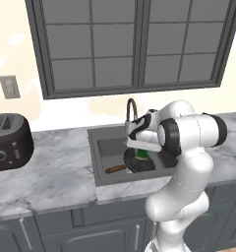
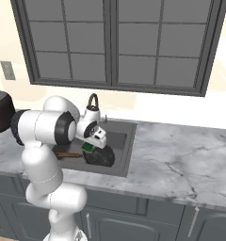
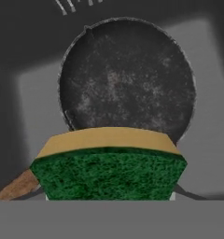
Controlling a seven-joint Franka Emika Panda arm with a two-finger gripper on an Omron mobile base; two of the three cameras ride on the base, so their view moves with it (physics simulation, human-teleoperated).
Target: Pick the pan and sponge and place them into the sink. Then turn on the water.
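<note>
The black pan [image 1: 148,166] lies flat in the dark grey sink [image 1: 103,147], and its brown wooden handle [image 1: 115,169] points left. My gripper [image 1: 142,153] hangs just above the pan, shut on the sponge [image 1: 142,157]. In the hand view the sponge [image 3: 108,172] has its green scrub layer facing the camera and its yellow layer behind. It hides my fingertips, and the pan [image 3: 128,74] lies beyond it. From the right base view the sponge [image 2: 88,147] sits over the pan's [image 2: 101,157] left rim. No water is in view at the faucet [image 1: 131,110].
A black toaster [image 1: 9,140] stands on the marble counter at the far left. A wall outlet [image 1: 9,87] is above it. A large dark-framed window runs behind the sink. The counter [image 2: 181,155] stretches to the right of the basin.
</note>
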